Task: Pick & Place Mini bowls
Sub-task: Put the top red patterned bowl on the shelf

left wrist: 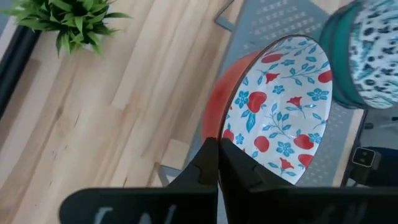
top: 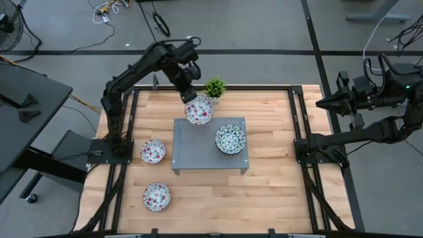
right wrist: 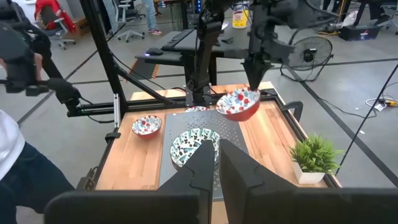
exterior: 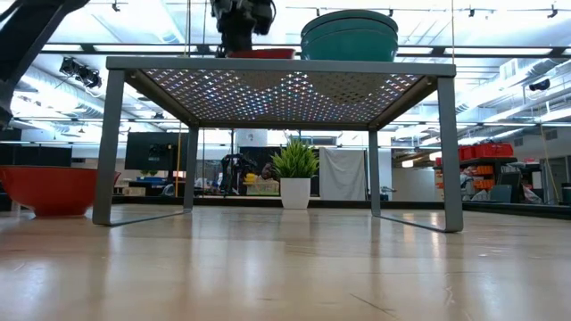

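Observation:
A red-flowered mini bowl (top: pixel 199 110) is over the far left corner of the grey perforated rack (top: pixel 198 155), with my left gripper (top: pixel 188 96) shut on it. A stack of blue-green mini bowls (top: pixel 230 139) stands on the rack's right part. Two more red-flowered mini bowls (top: pixel 153 151) (top: pixel 156 196) rest on their bases on the wooden table, left of the rack. My right gripper (top: pixel 322 103) waits shut beyond the table's right edge, holding nothing. My left gripper pinches the bowl's rim (left wrist: pixel 219 140) between its two fingers, one finger on the patterned inside and one on the red outside. The fingers come from above, slanting down. The bowl (right wrist: pixel 237 104) hangs tilted below them, just over the rack's corner.
A small potted plant (top: pixel 215 88) stands at the table's far edge, close behind the held bowl. Black frame rails (top: pixel 299 125) run along the table's sides. A person (right wrist: pixel 18 168) stands near the right arm, off the table.

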`<state>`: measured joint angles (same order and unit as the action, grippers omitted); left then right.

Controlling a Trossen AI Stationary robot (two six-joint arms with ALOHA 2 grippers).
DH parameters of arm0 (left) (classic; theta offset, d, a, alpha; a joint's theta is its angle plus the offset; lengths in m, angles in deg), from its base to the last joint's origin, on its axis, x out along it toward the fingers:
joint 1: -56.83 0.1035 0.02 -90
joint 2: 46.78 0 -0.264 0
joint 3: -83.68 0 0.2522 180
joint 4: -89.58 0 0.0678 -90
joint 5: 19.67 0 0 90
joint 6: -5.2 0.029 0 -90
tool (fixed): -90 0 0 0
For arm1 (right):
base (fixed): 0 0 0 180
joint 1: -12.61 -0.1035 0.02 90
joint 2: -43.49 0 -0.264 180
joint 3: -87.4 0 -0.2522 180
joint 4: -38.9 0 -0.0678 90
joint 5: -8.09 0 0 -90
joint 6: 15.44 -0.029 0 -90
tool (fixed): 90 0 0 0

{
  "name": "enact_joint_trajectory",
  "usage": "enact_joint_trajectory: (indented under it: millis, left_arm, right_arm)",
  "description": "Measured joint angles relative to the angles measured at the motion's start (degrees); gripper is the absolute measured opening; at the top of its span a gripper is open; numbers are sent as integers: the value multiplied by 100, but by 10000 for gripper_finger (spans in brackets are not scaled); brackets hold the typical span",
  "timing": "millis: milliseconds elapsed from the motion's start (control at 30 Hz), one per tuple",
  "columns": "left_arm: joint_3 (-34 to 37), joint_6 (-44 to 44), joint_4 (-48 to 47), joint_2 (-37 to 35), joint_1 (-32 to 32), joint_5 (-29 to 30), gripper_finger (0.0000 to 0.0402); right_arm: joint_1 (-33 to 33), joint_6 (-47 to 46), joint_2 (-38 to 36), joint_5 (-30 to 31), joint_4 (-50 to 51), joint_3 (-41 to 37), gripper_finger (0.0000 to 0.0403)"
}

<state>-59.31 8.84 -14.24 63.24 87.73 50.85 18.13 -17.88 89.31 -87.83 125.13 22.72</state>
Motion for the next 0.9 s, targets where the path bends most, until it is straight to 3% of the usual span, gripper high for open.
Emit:
enact_joint_trajectory:
  millis: [467,900]
  left_arm:
    - [0,-320,-1,-816,-518,-482,1]
    - [0,-602,4,-861,-874,-462,1]
  right_arm:
    - [0,0,0,1,0,0,29]
    - [2,0,0,1,-2,0,29]
